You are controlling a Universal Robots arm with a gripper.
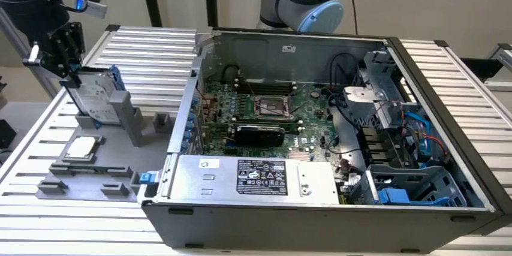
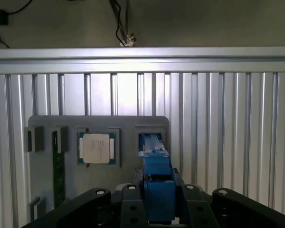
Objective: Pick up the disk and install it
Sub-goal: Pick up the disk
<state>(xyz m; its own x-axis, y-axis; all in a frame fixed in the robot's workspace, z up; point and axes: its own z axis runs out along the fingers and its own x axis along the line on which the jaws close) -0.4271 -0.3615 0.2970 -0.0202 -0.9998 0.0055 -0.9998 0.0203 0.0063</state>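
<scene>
Disk [image 1: 97, 97] upright on edge, jaws [image 1: 71, 79] above

Power-supply box [image 1: 246, 179], near side of computer case [image 1: 324, 227]: black label [image 1: 262, 177] with warning triangles and certification marks; its small wording illegible.

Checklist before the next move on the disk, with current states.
1. Gripper closed on the silver-grey, white-labelled disk in its blue carrier: ok, fingers against both sides.
2. Disk upright: ok, standing on its narrow end, near upright.
3. Disk out of the grey parts tray: not ok, its lower end is at the tray's holder.
4. Black-rimmed computer case open: ok, interior exposed from above.
5. Grey plastic cage with blue parts free to take the disk: cannot tell.
6. Square silver CPU chip undisturbed in its holder: ok, lying flat.
</scene>
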